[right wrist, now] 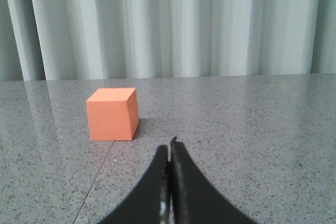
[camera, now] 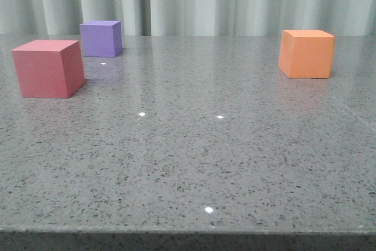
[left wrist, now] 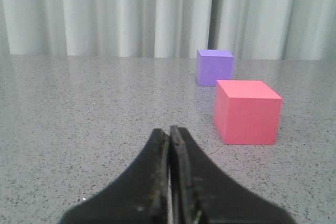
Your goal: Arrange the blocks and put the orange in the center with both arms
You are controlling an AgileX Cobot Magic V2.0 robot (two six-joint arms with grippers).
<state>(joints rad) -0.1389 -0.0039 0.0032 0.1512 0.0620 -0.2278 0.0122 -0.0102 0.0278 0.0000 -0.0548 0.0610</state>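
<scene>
With both the left end effector (left wrist: 169,132) and right end effector (right wrist: 169,148) clenched empty, I should open the right one squarely around the orange cube (camera: 306,53), which sits far right on the tabletop (camera: 188,163).

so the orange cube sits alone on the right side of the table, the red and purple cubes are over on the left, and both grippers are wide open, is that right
Not quite. The cube layout is as you say: the orange cube sits alone on the right, the red cube and purple cube on the left. But both grippers are shut, not open. The wrist views show the left gripper and right gripper with fingers pressed together, holding nothing.
</scene>
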